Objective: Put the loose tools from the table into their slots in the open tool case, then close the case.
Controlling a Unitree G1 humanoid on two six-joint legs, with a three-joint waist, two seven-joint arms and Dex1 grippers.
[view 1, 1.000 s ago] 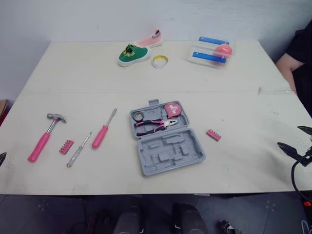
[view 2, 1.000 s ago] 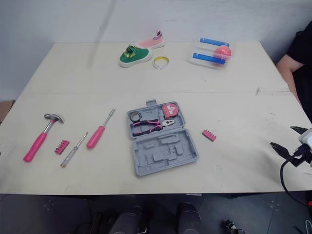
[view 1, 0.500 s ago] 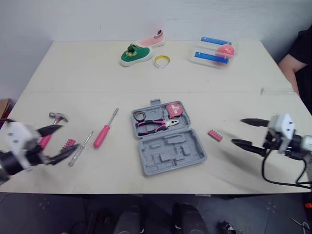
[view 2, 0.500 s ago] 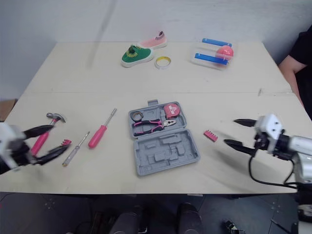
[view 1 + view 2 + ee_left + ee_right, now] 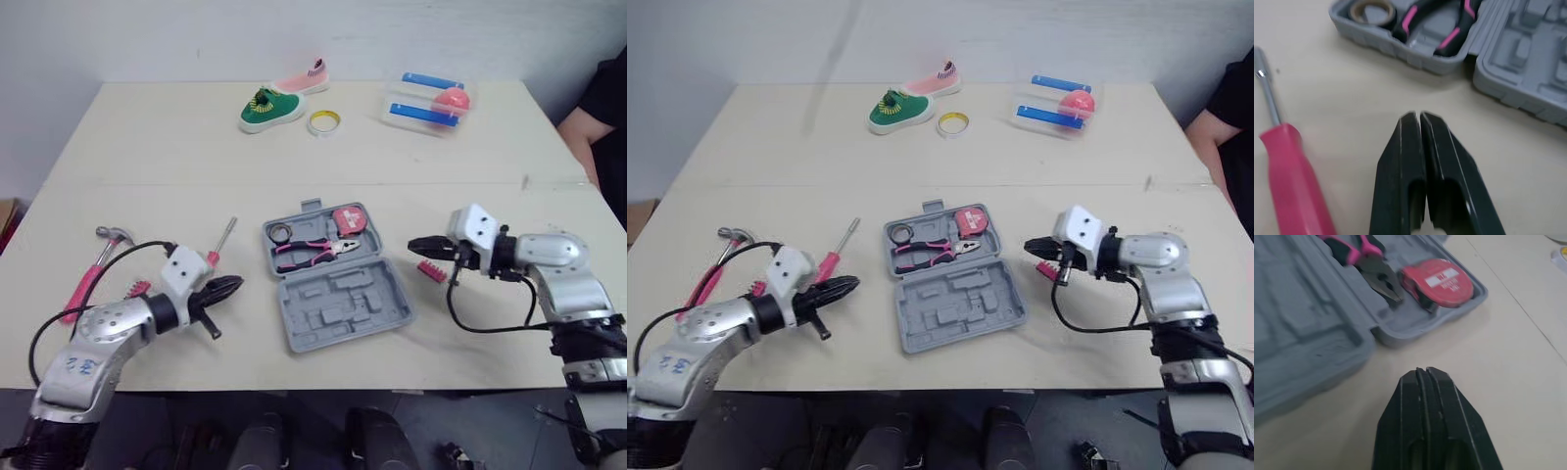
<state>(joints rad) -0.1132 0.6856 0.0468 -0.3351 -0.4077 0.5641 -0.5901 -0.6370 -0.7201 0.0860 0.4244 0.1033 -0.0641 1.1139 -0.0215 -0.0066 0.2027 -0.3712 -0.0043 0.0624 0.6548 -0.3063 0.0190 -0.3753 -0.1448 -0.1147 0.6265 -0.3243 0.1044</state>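
The grey tool case lies open at the table's middle, holding black-and-pink pliers, a pink tape measure and a small tape roll. To its left lie a pink-handled hammer, a pink bit holder and a pink screwdriver. My left gripper is shut and empty, just right of the screwdriver's handle and short of the case. A second pink bit holder lies right of the case. My right gripper hangs shut and empty just above it, pointing at the case.
A green shoe, a pink shoe, a yellow tape ring and a clear box with a pink ball stand at the far side. A person's arm shows at the right edge.
Both arms have swung inward toward the case, the left past the bit holder to the screwdriver, the right to the right-hand bit holder. Both grippers went from open to shut.
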